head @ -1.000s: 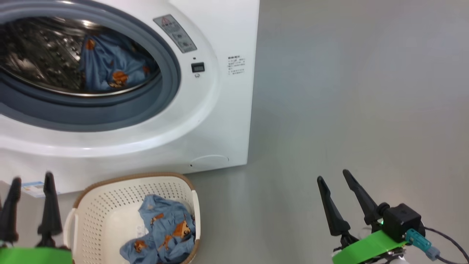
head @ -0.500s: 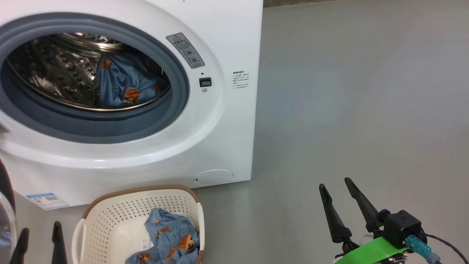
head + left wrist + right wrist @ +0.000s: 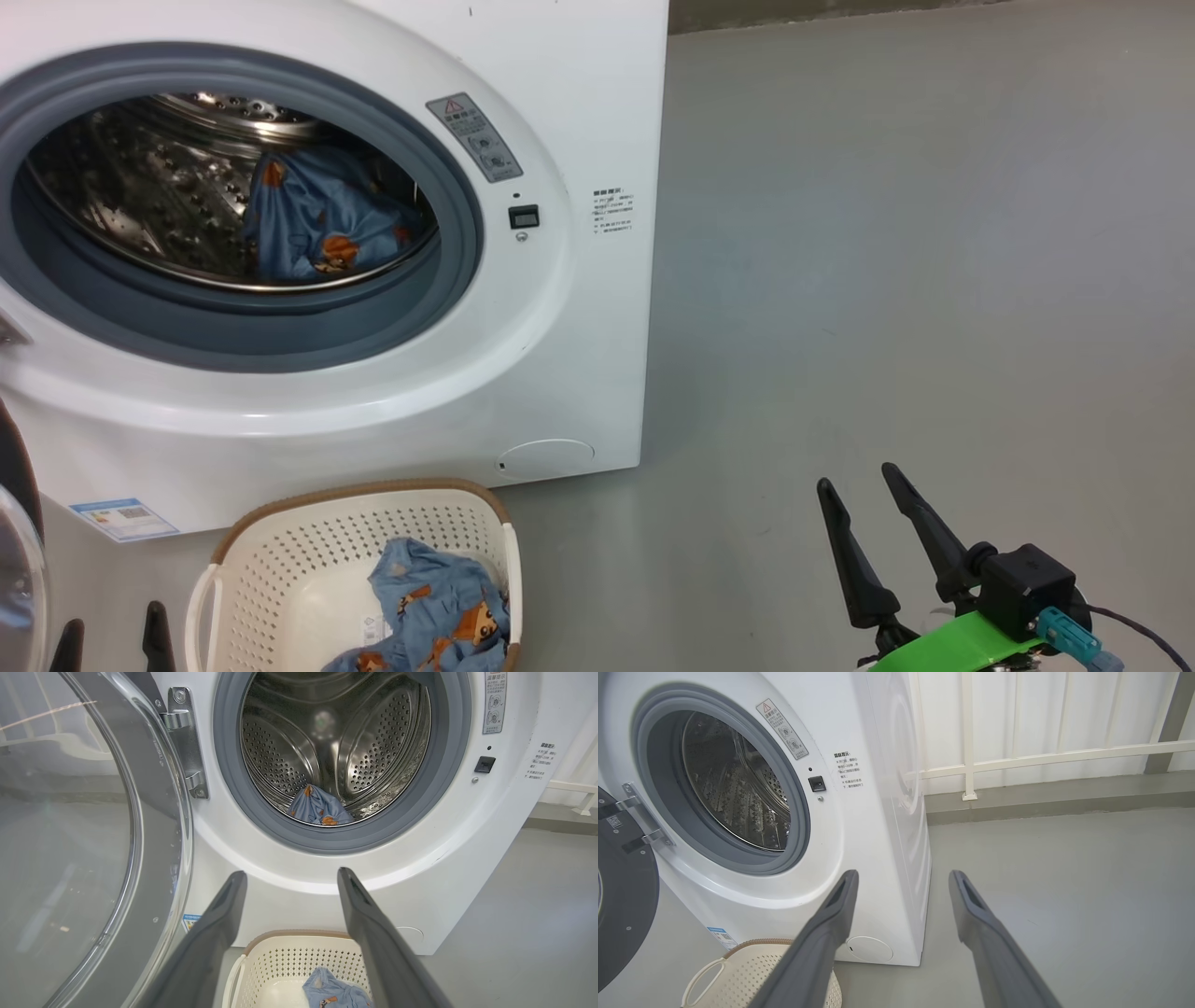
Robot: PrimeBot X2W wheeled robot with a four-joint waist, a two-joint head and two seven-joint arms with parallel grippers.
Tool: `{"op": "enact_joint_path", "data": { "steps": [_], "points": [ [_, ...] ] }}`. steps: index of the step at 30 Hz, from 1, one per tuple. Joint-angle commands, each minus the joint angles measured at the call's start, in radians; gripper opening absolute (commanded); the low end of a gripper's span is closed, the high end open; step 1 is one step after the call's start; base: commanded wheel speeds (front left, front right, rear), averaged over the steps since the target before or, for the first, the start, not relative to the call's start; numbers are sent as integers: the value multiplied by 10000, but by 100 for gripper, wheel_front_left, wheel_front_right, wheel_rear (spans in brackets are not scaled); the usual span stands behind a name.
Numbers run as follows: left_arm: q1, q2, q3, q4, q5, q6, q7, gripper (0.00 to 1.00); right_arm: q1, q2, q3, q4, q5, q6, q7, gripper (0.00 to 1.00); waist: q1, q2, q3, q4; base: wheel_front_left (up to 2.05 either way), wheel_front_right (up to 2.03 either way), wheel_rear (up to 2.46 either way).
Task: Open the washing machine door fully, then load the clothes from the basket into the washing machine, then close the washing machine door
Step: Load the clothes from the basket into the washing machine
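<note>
Left claw [image 3: 112, 644] hangs low before the left front corner of the washing machine [image 3: 579, 93], its two dark fingers spread wide apart, holding nothing and touching nothing. Beside it, the washing machine door [image 3: 93, 835] stands swung wide open on the hinge at the machine's left side, black rim and clear glass bowl well clear of the opening. Inside the machine the steel drum [image 3: 327, 742] shows behind the grey seal [image 3: 448, 280], and one piece of the clothes [image 3: 317, 219], light blue with orange-brown figures, lies at the drum's bottom. On the floor [image 3: 887, 233] just in front of the machine, below its opening, stands the basket [image 3: 355, 493]; a second blue garment [image 3: 434, 621] lies bunched in its right half. Right claw [image 3: 856, 478] hovers over the grey floor well to the right of the machine, fingers likewise parted wide, empty and touching nothing.
</note>
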Motion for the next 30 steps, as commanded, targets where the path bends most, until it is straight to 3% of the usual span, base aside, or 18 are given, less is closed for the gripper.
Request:
{"op": "enact_joint_path", "data": {
  "steps": [1, 21, 30],
  "points": [
    [-62, 110, 314, -189, 68, 54, -82, 100, 1, 13, 178, -223, -118, 62, -48, 100, 0, 0, -10, 0, 0, 0, 0],
    [-60, 144, -29, 187, -207, 54, -82, 100, 8, 13, 108, -280, -150, 62, -48, 100, 0, 0, 322, 31, 0, 0, 0],
    [-434, 694, -817, 822, -971, 54, -82, 100, -52, 13, 131, -398, -231, 62, -48, 100, 0, 0, 1192, -64, 0, 0, 0]
  ]
}}
